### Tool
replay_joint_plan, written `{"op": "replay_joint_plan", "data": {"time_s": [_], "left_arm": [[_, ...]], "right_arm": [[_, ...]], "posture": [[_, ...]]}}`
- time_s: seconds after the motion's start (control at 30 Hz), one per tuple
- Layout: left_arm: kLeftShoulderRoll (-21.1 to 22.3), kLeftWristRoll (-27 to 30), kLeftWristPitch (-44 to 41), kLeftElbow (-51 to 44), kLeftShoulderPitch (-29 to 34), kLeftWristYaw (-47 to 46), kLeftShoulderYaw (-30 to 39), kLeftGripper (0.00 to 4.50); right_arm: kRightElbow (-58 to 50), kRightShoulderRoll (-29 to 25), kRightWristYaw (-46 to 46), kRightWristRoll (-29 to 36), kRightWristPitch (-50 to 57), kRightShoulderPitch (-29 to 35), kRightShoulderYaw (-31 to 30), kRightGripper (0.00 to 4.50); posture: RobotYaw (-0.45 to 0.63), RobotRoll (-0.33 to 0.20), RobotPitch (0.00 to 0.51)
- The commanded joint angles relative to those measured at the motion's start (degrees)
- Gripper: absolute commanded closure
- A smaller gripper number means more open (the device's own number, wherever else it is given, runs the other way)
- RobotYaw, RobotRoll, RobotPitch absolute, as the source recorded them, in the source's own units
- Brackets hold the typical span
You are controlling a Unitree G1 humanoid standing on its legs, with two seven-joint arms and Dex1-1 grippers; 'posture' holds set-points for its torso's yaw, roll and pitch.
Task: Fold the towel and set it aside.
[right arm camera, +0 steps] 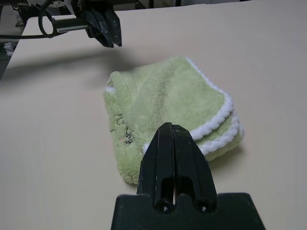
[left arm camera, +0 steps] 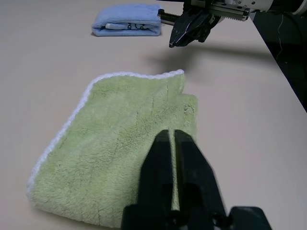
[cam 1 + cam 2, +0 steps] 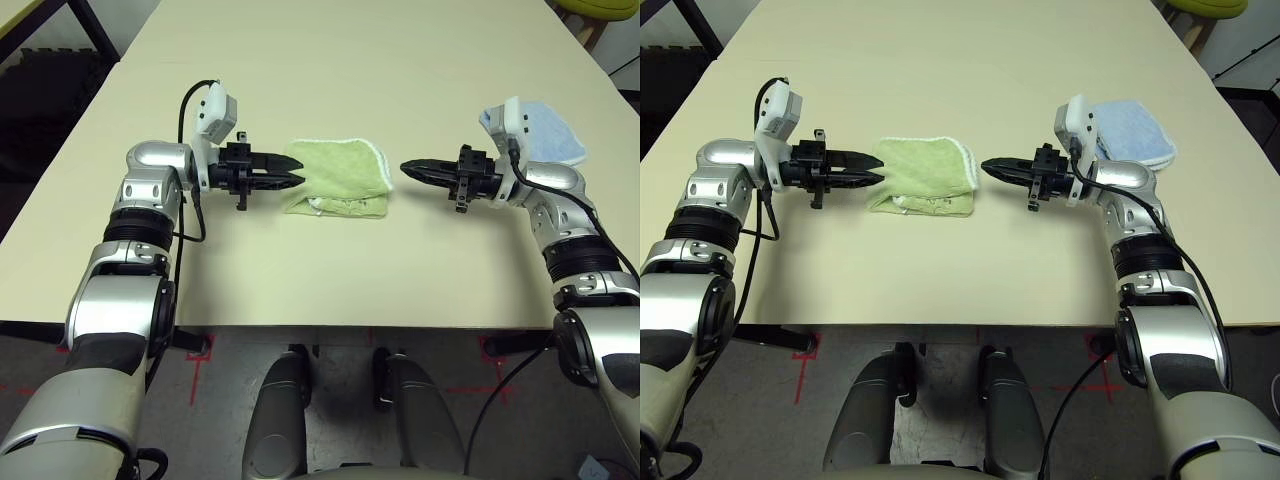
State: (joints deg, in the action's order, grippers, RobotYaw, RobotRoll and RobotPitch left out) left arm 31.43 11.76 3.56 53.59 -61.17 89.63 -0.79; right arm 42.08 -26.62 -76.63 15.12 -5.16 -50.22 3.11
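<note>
The light green towel lies folded into a small thick square on the middle of the table, its white stitched edging along the right side. My left gripper is slightly open and empty, hovering level at the towel's left edge with its tips just over the cloth. On the other side, my right gripper is shut and empty, pointing at the towel's right edge from a short gap away. The right wrist view has the towel just beyond the closed fingertips, and the left gripper past it.
A smaller light blue folded cloth lies at the back right, behind my right wrist. The beige table stretches far back, and its front edge runs close below both forearms. Dark floor lies off the left side.
</note>
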Motion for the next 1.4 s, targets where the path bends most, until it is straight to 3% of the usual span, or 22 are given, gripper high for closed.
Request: {"op": "replay_joint_plan", "data": {"time_s": [0.03,0.27,0.63,0.97,1.13,1.4], "left_arm": [[-0.3,0.02,0.29,0.06,0.15,0.76,0.15,4.44],[-1.2,-0.6,1.33,3.1,-0.78,-2.2,0.67,4.44],[-7.76,-8.03,5.0,11.89,-5.15,-11.9,-3.06,4.44],[-3.7,-15.44,8.14,15.67,-0.94,-11.7,-7.52,4.44],[-1.14,-14.62,9.12,14.88,0.62,-9.73,-6.72,4.44],[-3.37,-8.84,5.26,13.22,-3.18,-9.14,-0.9,4.44]], "right_arm": [[-1.25,-0.43,-0.14,0.45,0.22,0.89,-0.07,4.5],[0.42,1.66,2.47,0.32,0.07,-0.84,0.02,4.5],[14.6,10.34,10.57,-5.51,-5.62,-6.92,-2.36,4.5],[22.53,12.06,16.92,-11.3,-8.55,-4.58,-4.75,4.5],[21.88,10.15,14.81,-10.83,-8.7,-4.73,-4.44,4.5],[18.86,10.56,11.6,-5.42,-6.38,-8.0,-0.5,4.5]], "posture": [[0.0,0.0,0.198],[0.0,0.0,0.198],[0.01,0.0,0.195],[0.01,0.0,0.204],[0.01,0.0,0.205],[0.01,0.0,0.207]]}}
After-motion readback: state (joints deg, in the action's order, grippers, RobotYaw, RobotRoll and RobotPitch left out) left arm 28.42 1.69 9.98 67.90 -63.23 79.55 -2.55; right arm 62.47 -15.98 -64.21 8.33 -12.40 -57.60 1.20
